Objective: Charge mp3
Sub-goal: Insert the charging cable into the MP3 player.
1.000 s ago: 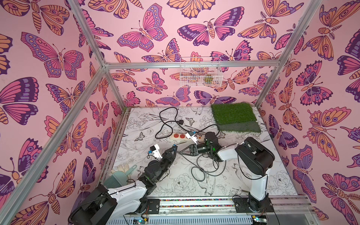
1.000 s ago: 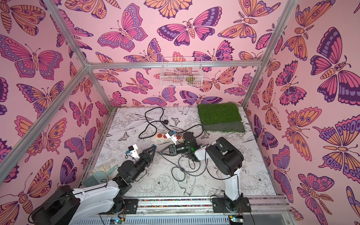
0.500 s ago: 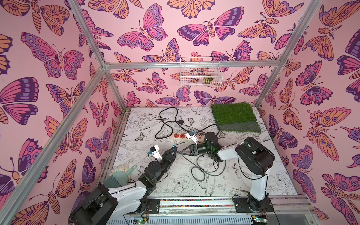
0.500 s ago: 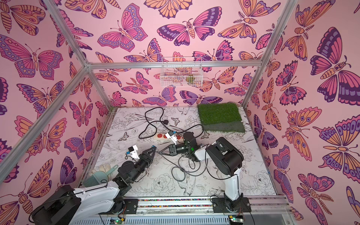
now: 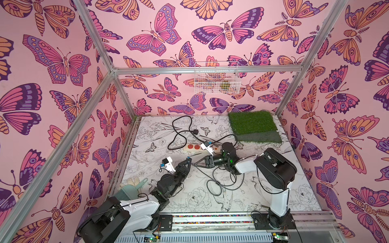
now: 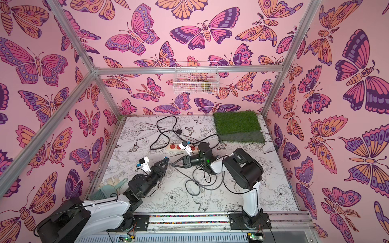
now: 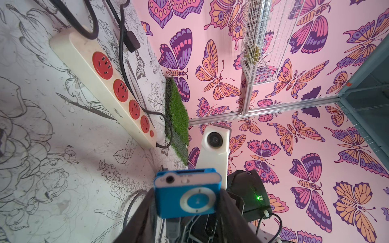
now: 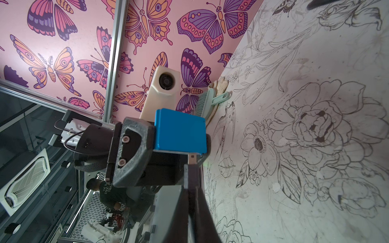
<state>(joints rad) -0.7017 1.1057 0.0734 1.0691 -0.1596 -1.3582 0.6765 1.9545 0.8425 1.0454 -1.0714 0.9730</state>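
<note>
Hanging wire basket (image 5: 202, 87) with greenish lump (image 5: 225, 85); mp3 (image 7: 186, 193) between left fingers (image 7: 136, 223)

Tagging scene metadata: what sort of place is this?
Probably a robot data-collection cell: aluminium frame with butterfly-print walls, a left arm and right arm on a base rail, power strip on the table.

Top views overhead; wrist views close, sharing mp3 (image 7: 186, 194)

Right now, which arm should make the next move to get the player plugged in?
Right. The right fingers are shut on the cable plug, its metal tip just short of the player. The left fingers clamp the player and should probably only hold steady.
</note>
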